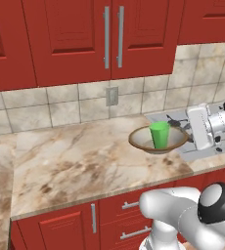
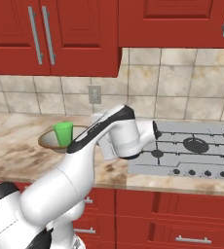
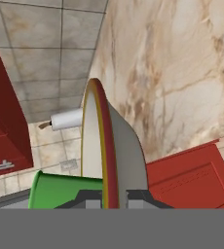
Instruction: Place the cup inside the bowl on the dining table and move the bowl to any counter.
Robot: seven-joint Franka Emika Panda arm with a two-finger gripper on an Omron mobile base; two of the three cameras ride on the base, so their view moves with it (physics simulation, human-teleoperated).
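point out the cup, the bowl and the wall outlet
cup [image 1: 159, 134], left base view, on its green side wall
bowl [image 1: 140, 141], left base view, on its left rim
wall outlet [image 1: 112, 96], left base view, on its grey plate

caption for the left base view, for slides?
End effector grips the bowl rim, green cup inside, above the counter beside the stovetop.

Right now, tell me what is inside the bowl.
The green cup stands upright inside the bowl, its top rising above the rim. Over the bowl's near rim the cup shows down to about its base, with part of the bowl's inside around it, and nothing else can be seen there.
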